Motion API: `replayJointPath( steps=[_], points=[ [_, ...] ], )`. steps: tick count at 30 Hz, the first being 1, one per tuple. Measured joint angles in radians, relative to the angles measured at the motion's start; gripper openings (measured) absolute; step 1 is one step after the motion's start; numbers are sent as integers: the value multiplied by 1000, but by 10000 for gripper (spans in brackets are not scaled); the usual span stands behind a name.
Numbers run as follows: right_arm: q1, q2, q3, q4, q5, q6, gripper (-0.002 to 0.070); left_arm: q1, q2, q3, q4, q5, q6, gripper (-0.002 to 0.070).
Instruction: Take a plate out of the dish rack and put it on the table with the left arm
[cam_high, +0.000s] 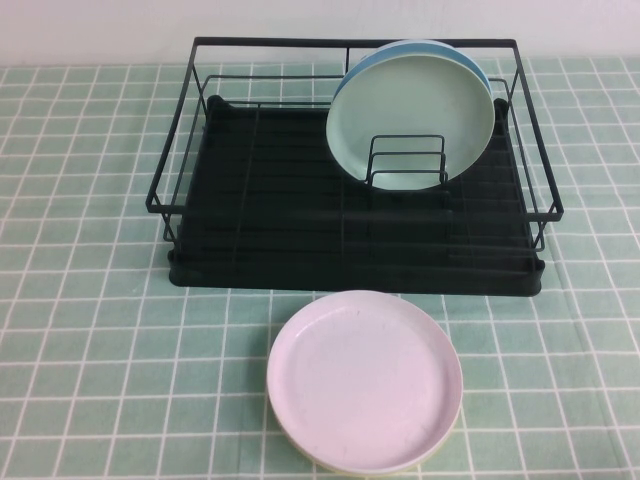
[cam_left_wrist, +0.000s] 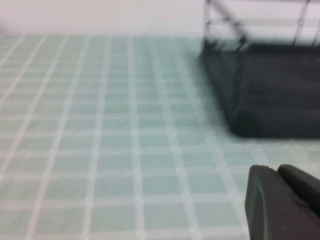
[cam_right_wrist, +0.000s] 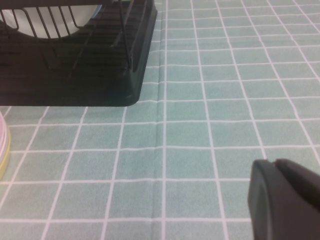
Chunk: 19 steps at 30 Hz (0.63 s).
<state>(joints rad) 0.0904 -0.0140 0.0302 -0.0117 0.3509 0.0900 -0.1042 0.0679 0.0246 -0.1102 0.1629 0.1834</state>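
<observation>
The plate (cam_high: 364, 378), round, pale pink and low-rimmed, lies flat, face up, on the table (cam_high: 90, 330) just before the dish rack (cam_high: 350, 235). The left gripper (cam_left_wrist: 285, 205) and right gripper (cam_right_wrist: 285, 200) hang low over bare cloth; both pincers are together, with nothing between them.

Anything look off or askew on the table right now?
Nothing damaged or spilled. One oddity: the pink plate on the table lies on another yellowish-edged plate, not on bare cloth. The mint-green plate leans upright in the dish rack. Left gripper and right gripper hover, holding nothing.
</observation>
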Motion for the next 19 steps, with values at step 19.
replayJointPath(
  steps=[19],
  points=[
    [0,0,0,0,0,0,-18,58,-76,0,50,185,-10,-3]
  ],
)
